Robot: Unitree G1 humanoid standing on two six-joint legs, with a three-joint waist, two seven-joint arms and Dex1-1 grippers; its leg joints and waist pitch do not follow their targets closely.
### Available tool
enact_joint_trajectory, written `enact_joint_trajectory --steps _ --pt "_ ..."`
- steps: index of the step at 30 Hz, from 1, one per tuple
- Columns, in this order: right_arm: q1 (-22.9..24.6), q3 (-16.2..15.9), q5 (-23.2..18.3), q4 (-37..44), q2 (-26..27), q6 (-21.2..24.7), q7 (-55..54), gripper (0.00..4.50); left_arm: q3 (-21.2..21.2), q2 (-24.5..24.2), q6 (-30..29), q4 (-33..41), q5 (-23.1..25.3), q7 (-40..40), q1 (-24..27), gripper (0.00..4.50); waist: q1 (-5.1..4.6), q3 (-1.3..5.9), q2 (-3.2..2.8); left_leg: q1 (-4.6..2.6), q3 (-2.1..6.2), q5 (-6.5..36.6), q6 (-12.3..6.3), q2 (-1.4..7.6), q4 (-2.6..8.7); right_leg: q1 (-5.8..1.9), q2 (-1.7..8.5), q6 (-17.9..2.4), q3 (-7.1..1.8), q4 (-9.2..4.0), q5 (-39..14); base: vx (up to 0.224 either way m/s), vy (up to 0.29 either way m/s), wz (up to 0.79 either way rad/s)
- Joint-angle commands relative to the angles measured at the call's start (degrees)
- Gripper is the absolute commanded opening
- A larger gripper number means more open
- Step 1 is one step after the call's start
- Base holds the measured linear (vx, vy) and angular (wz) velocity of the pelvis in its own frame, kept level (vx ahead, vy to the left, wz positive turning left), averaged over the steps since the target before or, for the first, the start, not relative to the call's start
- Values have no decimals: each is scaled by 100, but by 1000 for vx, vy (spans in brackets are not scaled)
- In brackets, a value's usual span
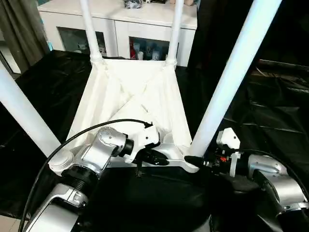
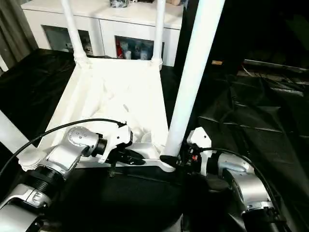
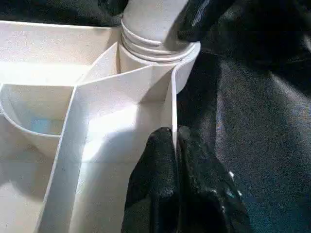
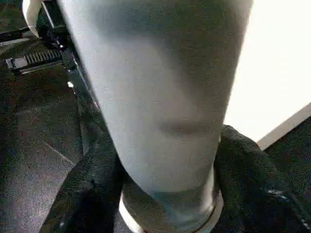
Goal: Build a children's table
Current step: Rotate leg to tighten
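Seating the leg point(image 1: 231, 72) at 5 o'clock of the upturned children's table point(image 1: 130, 92), my right pincer point(image 1: 199, 162) clasps its base; left pincer point(image 3: 176, 145), clamped on the rim, must brace firmly.

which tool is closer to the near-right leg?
Right. The right tool straddles the near-right leg at its base; the left tool pinches the tabletop's rim wall, a short way from that socket.

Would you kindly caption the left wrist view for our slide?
Left gripper pinches the tabletop's rim beside a corner socket holding a leg.
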State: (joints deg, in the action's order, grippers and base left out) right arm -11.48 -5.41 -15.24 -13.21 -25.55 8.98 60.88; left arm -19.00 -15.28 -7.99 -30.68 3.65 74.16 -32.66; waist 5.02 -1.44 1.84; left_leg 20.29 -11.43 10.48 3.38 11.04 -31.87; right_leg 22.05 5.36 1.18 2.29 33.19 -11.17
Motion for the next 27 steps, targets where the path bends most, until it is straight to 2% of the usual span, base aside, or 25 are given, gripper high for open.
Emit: enact_joint_trajectory --steps 1,6,7,9,10,11,12,13,14,15,16,17,18,19,20,21,22,25,27 --pt "6 -79 -14 -58 -24 28 156 232 -89 65 -68 -130 -154 26 125 0 5 226 83 -32 76 1050 -452 237 312 -195 286 -1385 -172 -306 -758 0 0 0" --pt "81 -48 24 -187 157 114 -198 216 -32 232 -77 -204 -115 -307 105 0 -3 217 59 -44 79 1158 -398 238 324 -186 277 -1389 -174 -320 -847 0 0 0" --pt "109 22 44 -239 283 98 -468 214 11 366 -68 -354 -18 -667 22 0 -6 208 41 -43 84 1248 -350 234 334 -184 283 -1355 -175 -339 -994 0 0 0" --pt "124 85 70 -283 390 95 -711 213 43 481 -74 -483 56 -955 -54 0 -13 193 62 -65 90 1501 -233 232 353 -165 290 -1251 -175 -393 -1433 0 0 0" --pt "161 199 138 -329 626 150 -1238 212 103 719 -115 -736 174 -1504 -210 0 -18 188 61 -61 96 1594 -169 229 364 -161 291 -1164 -179 -416 -1662 0 0 0" --pt "178 209 149 -320 677 157 -1327 211 116 773 -122 -789 199 -1630 -245 0 -28 182 30 -80 104 1731 -83 228 377 -133 286 -1082 -179 -449 -1867 0 0 0" --pt "205 221 202 -307 775 150 -1520 211 150 881 -149 -896 241 -1887 -315 0 -26 183 46 -86 111 1792 -56 226 377 -134 291 -1043 -176 -458 -1969 0 0 0" --pt "208 223 225 -308 802 145 -1582 210 162 913 -159 -928 250 -1961 -337 0 -33 185 19 -82 119 1849 -20 223 384 -131 290 -990 -179 -470 -2037 0 0 0" --pt "219 325 320 -305 1146 304 -2275 208 239 1185 -302 -1140 304 -2513 -481 0 -33 182 36 -74 126 1875 -21 216 390 -132 284 -936 -176 -478 -2089 0 0 0" --pt "219 352 345 -301 1249 332 -2467 208 258 1261 -340 -1198 318 -2665 -522 0 -36 181 -11 -78 121 1896 -9 208 389 -114 278 -923 -185 -479 -2100 0 0 0" --pt "219 358 351 -300 1272 338 -2508 207 263 1278 -348 -1210 322 -2698 -531 0 -46 184 12 -83 131 1949 19 205 393 -107 284 -872 -174 -496 -2216 0 0 0" --pt "253 352 400 -192 1634 474 -2991 206 273 1475 -407 -1332 372 -3060 -628 0 -52 191 7 -70 135 1931 25 196 395 -118 285 -818 -173 -510 -2273 0 0 0" --pt "254 334 439 -162 1751 508 -3155 206 269 1529 -401 -1368 385 -3135 -659 0 -45 184 -53 -77 147 1946 48 202 407 -108 290 -803 -176 -511 -2287 0 0 0" --pt "274 241 536 -77 1907 578 -3351 206 250 1588 -363 -1398 407 -3173 -676 0 -64 192 -18 -74 144 1996 53 193 404 -102 276 -760 -170 -526 -2308 0 0 0" --pt "275 234 543 -72 1916 582 -3363 205 248 1591 -360 -1399 409 -3174 -676 0 -62 195 -16 -64 149 1999 33 191 409 -106 277 -723 -171 -526 -2315 0 0 0" --pt "283 156 605 -19 1941 609 -3374 205 224 1591 -295 -1406 418 -3118 -676 0 -63 192 -19 -64 148 2013 15 189 411 -102 277 -704 -172 -534 -2336 0 0 0" --pt "281 116 635 2 1932 610 -3355 205 208 1582 -249 -1409 422 -3075 -678 0 -63 191 -53 -68 152 2035 6 191 414 -99 276 -693 -174 -537 -2349 0 0 0" --pt "392 153 360 210 1954 661 -3098 205 136 1487 -66 -1364 442 -2823 -610 0 -63 198 -7 -62 146 2056 -56 200 415 -97 277 -645 -180 -545 -2326 0 0 0" --pt "432 228 219 278 1921 710 -3027 260 77 1405 169 -1318 415 -2590 -541 0 -43 208 -23 -57 141 1941 -85 205 413 -103 283 -671 -187 -531 -2181 0 0 0"
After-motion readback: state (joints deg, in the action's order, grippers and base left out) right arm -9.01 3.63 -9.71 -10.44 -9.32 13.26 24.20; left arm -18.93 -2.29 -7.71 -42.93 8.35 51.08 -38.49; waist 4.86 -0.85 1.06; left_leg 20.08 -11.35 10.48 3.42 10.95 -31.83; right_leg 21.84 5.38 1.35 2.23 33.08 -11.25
